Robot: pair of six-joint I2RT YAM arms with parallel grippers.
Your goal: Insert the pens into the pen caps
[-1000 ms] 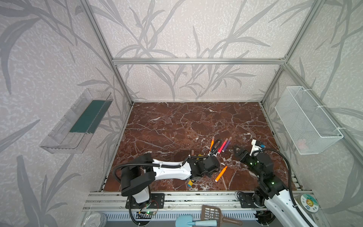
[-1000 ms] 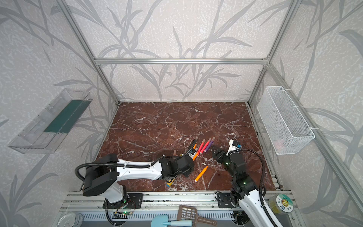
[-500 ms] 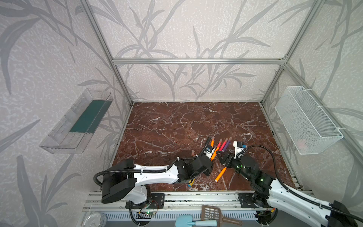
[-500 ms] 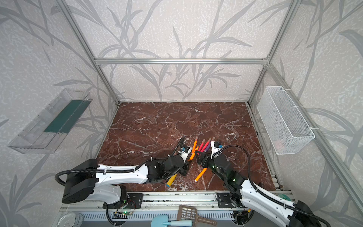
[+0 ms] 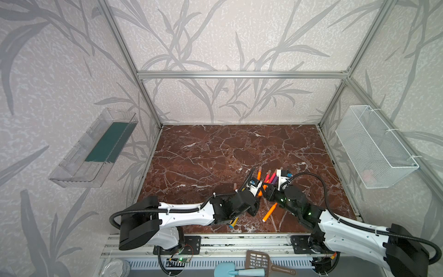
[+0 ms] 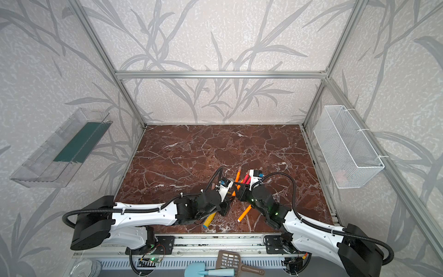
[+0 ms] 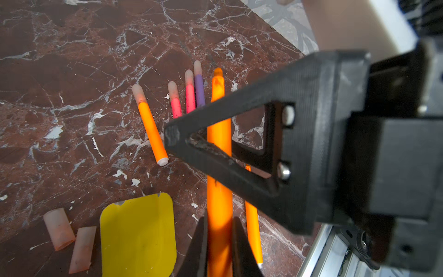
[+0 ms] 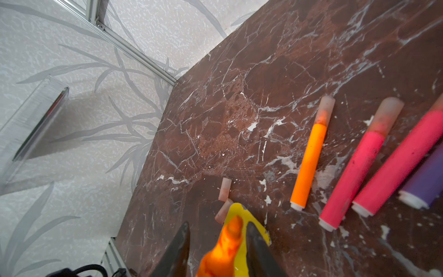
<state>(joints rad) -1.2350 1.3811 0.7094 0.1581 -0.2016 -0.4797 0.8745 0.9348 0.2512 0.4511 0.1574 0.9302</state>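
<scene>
Left claw (image 7: 219, 217) is clamping an orange pen (image 7: 219, 136) above the table (image 7: 72, 60); right claw (image 8: 217, 225) is straddling its tip — gripping or not, I cannot tell. Squeeze squarely, keeping it level; loose caps (image 7: 58, 227) are lying nearby.

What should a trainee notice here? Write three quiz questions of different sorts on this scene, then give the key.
1. Count: how many loose pen caps lie near the yellow shovel in the left wrist view?
2. True or false: the purple pen lies uncapped.
3. Pick one: the gripped pen in the left tool is A purple, B orange, C pink.
Key: 1 two; 2 false, a fitted cap covers its tip; 3 B.
</scene>
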